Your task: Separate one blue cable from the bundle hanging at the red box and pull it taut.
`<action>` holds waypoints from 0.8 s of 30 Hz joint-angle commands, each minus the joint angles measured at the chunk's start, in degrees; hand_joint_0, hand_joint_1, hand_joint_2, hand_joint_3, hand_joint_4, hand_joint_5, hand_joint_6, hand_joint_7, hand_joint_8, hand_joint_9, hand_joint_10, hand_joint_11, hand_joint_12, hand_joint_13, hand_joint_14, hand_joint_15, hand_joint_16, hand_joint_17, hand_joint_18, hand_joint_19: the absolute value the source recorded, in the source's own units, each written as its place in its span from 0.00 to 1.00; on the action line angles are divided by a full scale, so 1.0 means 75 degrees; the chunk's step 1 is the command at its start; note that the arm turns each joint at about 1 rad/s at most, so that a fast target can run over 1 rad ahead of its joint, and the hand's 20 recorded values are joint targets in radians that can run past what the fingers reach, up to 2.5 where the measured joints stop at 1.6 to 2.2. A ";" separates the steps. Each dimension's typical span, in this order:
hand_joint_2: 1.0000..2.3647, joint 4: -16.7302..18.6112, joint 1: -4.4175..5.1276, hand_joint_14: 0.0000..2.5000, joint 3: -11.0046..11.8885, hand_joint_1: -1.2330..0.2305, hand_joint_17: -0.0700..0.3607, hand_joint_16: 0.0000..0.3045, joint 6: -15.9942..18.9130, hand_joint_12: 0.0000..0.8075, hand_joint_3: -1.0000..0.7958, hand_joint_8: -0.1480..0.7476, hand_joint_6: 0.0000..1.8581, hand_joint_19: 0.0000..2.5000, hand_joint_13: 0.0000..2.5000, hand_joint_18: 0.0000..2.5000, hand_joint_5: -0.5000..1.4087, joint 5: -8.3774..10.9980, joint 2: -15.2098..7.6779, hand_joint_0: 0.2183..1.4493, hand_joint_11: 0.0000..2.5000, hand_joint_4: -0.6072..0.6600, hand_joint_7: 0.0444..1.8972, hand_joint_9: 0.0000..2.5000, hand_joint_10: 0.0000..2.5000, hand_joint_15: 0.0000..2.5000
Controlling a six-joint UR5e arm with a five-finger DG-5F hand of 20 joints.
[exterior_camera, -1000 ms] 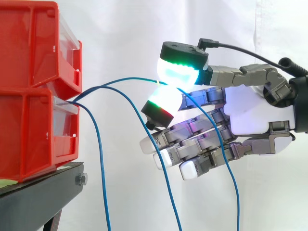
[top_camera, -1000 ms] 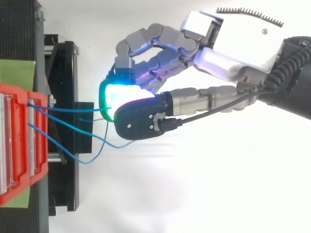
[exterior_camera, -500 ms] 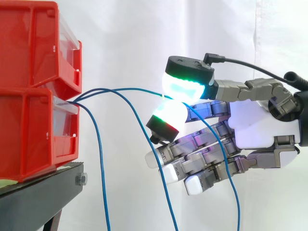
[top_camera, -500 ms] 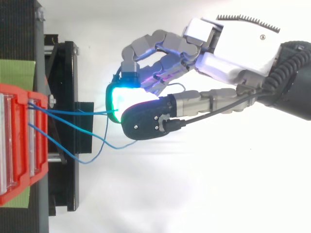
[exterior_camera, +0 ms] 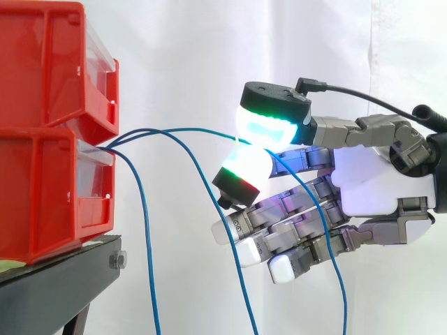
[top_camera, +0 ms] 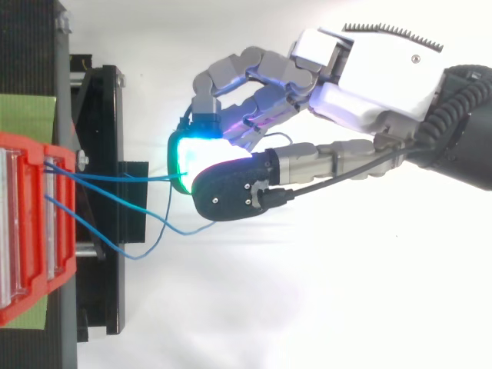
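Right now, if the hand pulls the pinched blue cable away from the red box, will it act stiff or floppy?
Probably floppy: the blue cable arcs softly from the red box to the hand, and its tail droops below. It looks thin and light, so it may slip between the pads.

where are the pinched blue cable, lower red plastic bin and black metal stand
pinched thin blue cable (exterior_camera: 195,130), side view, on its raised span
lower red plastic bin (exterior_camera: 42,202), side view, on its side wall
black metal stand (exterior_camera: 63,279), side view, on its front face

Blue cable (exterior_camera: 195,130) approx level fr. red box (exterior_camera: 42,188) (2 other cables (exterior_camera: 149,265) hang slack).
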 commanded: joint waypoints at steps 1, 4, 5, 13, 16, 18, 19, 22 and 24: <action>0.01 0.0000 0.0000 0.01 -0.0009 0.34 0.43 0.17 -0.0001 0.48 0.53 0.67 0.51 0.22 0.33 0.30 0.19 -0.0006 0.0000 0.35 0.06 0.49 0.62 0.32 0.00 0.18; 0.01 0.0000 0.0000 0.00 0.0002 0.33 0.42 0.16 -0.0001 0.47 0.54 0.68 0.51 0.20 0.31 0.28 0.20 0.0006 0.0000 0.36 0.04 0.51 0.67 0.31 0.00 0.16; 0.00 0.0000 0.0000 0.00 -0.0009 0.31 0.43 0.17 -0.0001 0.47 0.54 0.69 0.50 0.20 0.31 0.27 0.20 0.0006 0.0000 0.37 0.04 0.51 0.69 0.31 0.00 0.16; 0.08 0.0000 0.0000 0.00 0.0002 0.34 0.44 0.17 -0.0001 0.48 0.49 0.69 0.53 0.18 0.28 0.22 0.20 0.0006 0.0000 0.32 0.02 0.44 0.53 0.31 0.00 0.16; 0.00 0.0000 0.0000 0.01 0.0002 0.35 0.42 0.16 -0.0001 0.46 0.51 0.67 0.53 0.17 0.27 0.20 0.19 0.0006 0.0000 0.34 0.01 0.44 0.53 0.30 0.00 0.15; 0.01 0.0000 0.0000 0.00 -0.0009 0.35 0.41 0.16 -0.0001 0.45 0.51 0.67 0.53 0.17 0.26 0.19 0.19 0.0006 0.0000 0.34 0.00 0.45 0.54 0.30 0.00 0.16; 0.01 0.0000 0.0000 0.01 -0.0009 0.35 0.41 0.16 -0.0001 0.45 0.51 0.67 0.53 0.17 0.26 0.19 0.19 -0.0006 0.0000 0.34 0.01 0.45 0.55 0.30 0.00 0.16; 0.01 0.0000 0.0000 0.00 0.0002 0.35 0.41 0.15 -0.0001 0.45 0.50 0.67 0.53 0.16 0.25 0.16 0.19 -0.0006 0.0000 0.35 0.00 0.45 0.55 0.30 0.00 0.16; 0.01 0.0000 0.0000 0.00 -0.0009 0.35 0.41 0.15 -0.0001 0.44 0.50 0.66 0.53 0.16 0.24 0.14 0.19 0.0006 0.0000 0.35 0.00 0.45 0.55 0.29 0.00 0.16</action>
